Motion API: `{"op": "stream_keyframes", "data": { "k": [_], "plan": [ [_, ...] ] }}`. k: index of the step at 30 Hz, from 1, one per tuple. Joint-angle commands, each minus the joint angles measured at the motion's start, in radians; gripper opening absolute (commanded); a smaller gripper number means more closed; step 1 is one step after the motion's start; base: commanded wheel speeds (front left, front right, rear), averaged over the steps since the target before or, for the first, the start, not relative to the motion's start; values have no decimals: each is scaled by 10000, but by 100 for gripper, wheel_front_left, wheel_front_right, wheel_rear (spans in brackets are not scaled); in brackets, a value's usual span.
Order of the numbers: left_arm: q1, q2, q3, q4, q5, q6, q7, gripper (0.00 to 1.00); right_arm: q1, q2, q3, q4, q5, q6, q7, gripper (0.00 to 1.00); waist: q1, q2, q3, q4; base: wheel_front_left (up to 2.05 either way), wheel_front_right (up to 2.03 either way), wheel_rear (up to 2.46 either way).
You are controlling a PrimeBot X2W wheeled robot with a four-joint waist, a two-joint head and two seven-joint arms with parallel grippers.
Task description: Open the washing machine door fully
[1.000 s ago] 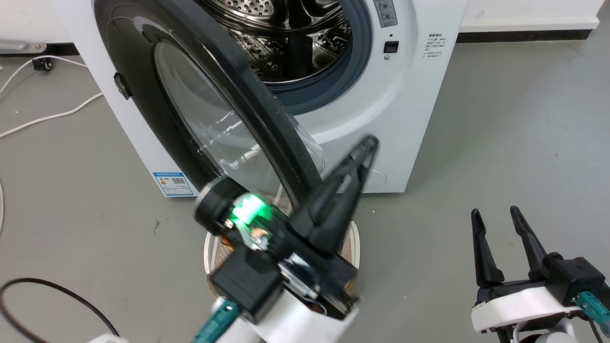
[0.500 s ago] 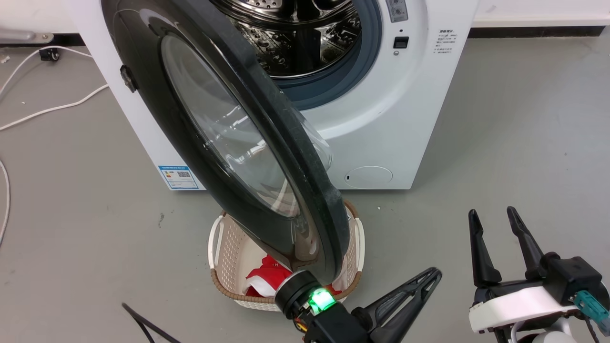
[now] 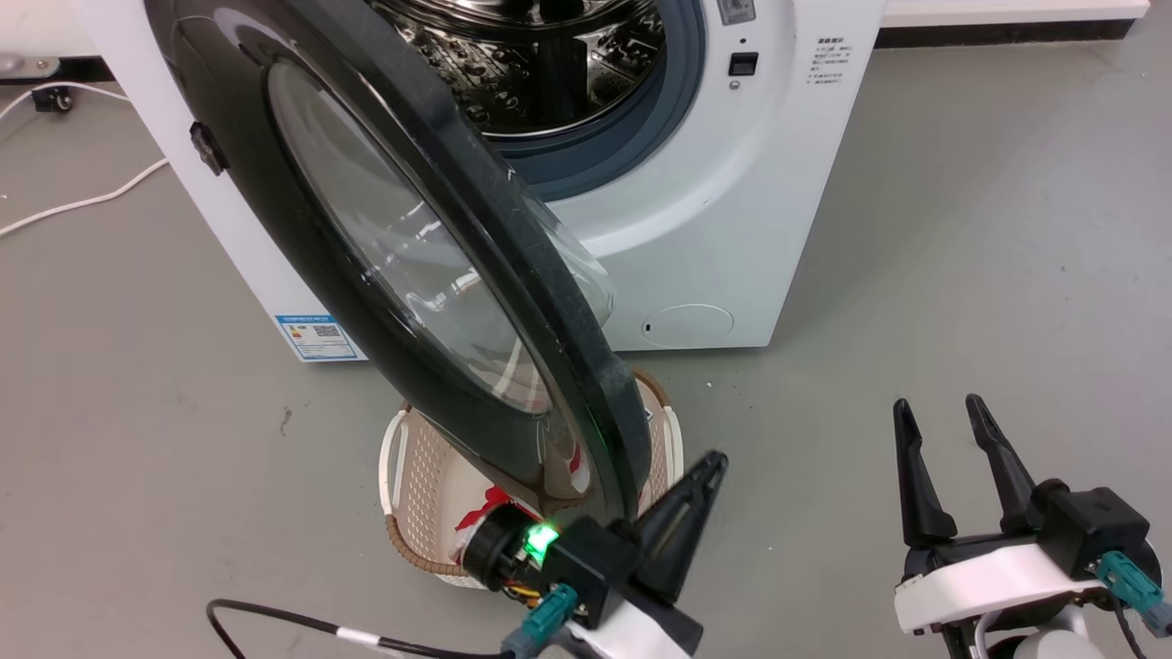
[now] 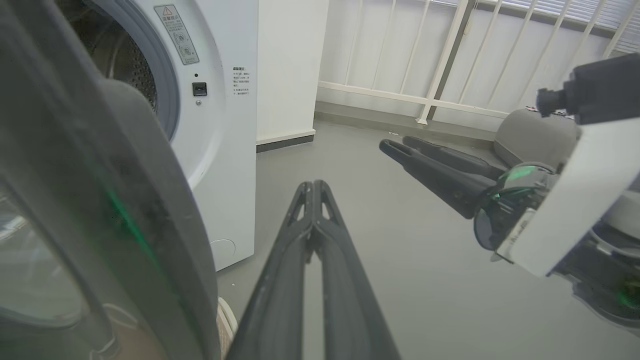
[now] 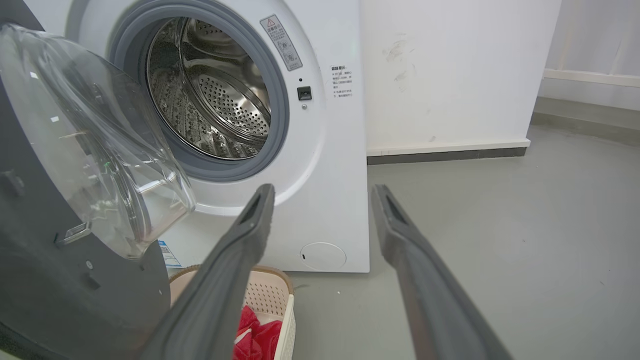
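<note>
The head view shows the washing machine door by its glossy outer face, swung partway out from the washing machine. The right wrist view shows its clear bowl and the steel drum. The door's free rim hangs over a basket before the machine, and the floor right of the machine lies open. The left gripper, fingers pressed together, sits nearer that rim than half a second ago. The right gripper is spread, well apart from the machine.
</note>
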Motion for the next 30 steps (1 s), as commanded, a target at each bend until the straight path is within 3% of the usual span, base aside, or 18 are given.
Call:
{"op": "stream_keyframes", "data": {
  "k": [1,5,19,30],
  "plan": [
    [-172,-27,101,117,-34,135,-127,0,-90,31,36,44,111,-6,-71,100,-1,0,24,-37,0,0,0],
    [-457,-56,291,403,-119,402,-345,0,-101,31,42,121,157,-6,-90,100,-1,0,44,-57,0,0,0],
    [-1322,-92,424,1340,-667,712,-695,0,-158,31,164,336,305,-6,-130,100,-1,0,46,-84,0,0,0],
    [-1170,18,511,1840,-801,1220,-786,0,-29,32,233,462,391,-6,-142,100,-1,0,-161,-80,0,0,0]
  ]
}}
